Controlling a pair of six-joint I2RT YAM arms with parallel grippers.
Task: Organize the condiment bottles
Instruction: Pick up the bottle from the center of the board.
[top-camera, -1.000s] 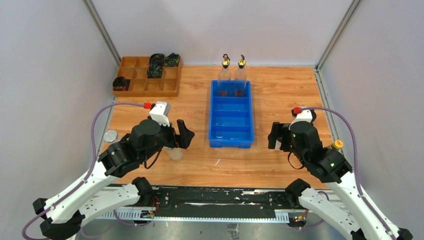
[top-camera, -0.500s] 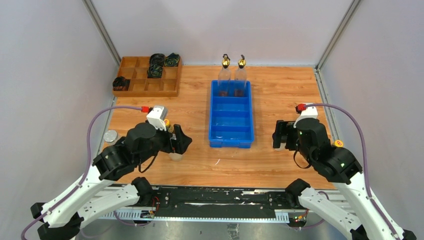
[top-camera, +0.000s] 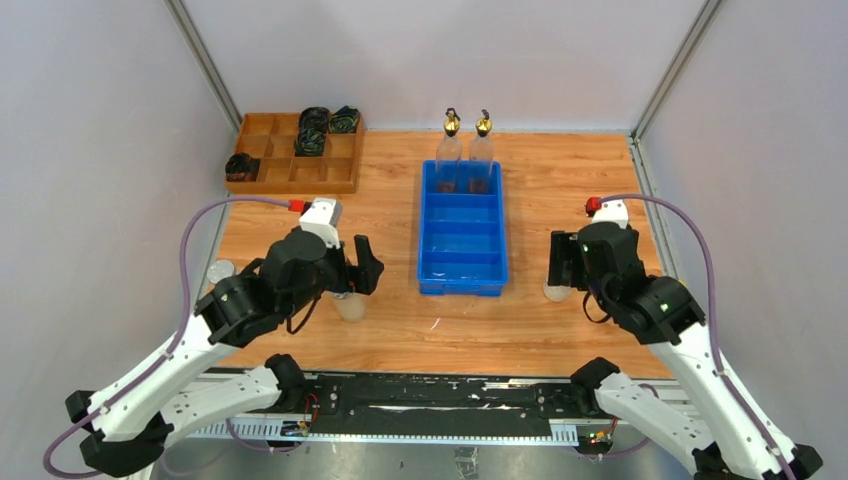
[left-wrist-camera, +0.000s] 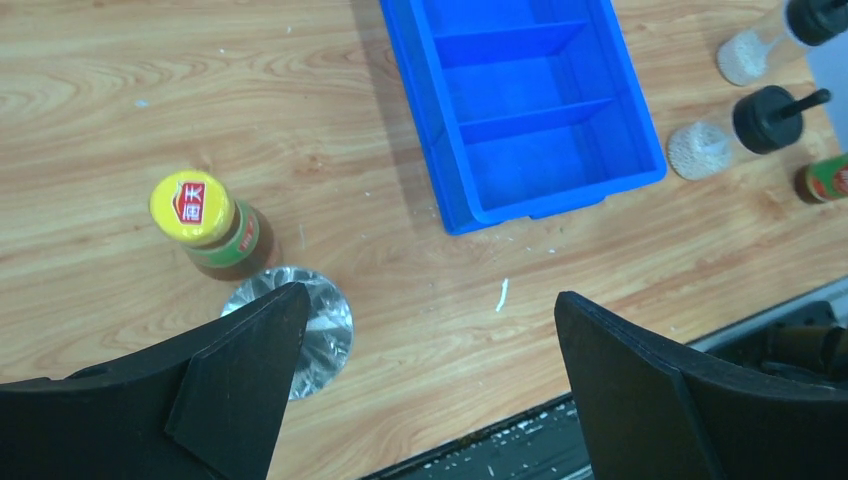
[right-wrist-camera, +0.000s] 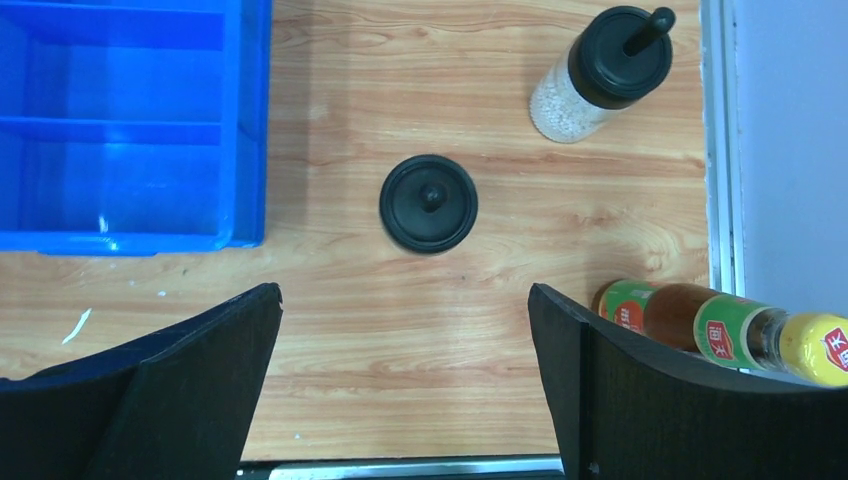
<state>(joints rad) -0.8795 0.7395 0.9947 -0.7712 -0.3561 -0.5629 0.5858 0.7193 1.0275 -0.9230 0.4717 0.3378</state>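
Observation:
My left gripper (top-camera: 358, 272) (left-wrist-camera: 428, 296) is open and empty above the table left of the blue bin (top-camera: 462, 262). Under it stand a dark yellow-capped bottle (left-wrist-camera: 205, 222) and a silver-lidded shaker (left-wrist-camera: 318, 322) (top-camera: 350, 306), partly behind my left finger. My right gripper (top-camera: 560, 262) (right-wrist-camera: 403, 290) is open and empty. A black-capped jar (right-wrist-camera: 428, 203) stands just ahead of it, a second one (right-wrist-camera: 600, 72) farther right. A dark green-labelled, yellow-capped bottle (right-wrist-camera: 720, 325) stands upright by the right edge. Two tall gold-spouted bottles (top-camera: 452, 150) (top-camera: 482, 150) stand at the bin's far end.
A second silver-lidded shaker (top-camera: 219, 270) stands near the left table edge. A wooden divided tray (top-camera: 300, 172) at the back left holds black cable coils (top-camera: 312, 130). The bin's near compartments (left-wrist-camera: 520, 110) hold nothing. Grey walls close in the table on three sides.
My right gripper has moved away from the near edge and now hangs by the black-capped jar. My left gripper dipped toward the near edge, then came back over the shaker.

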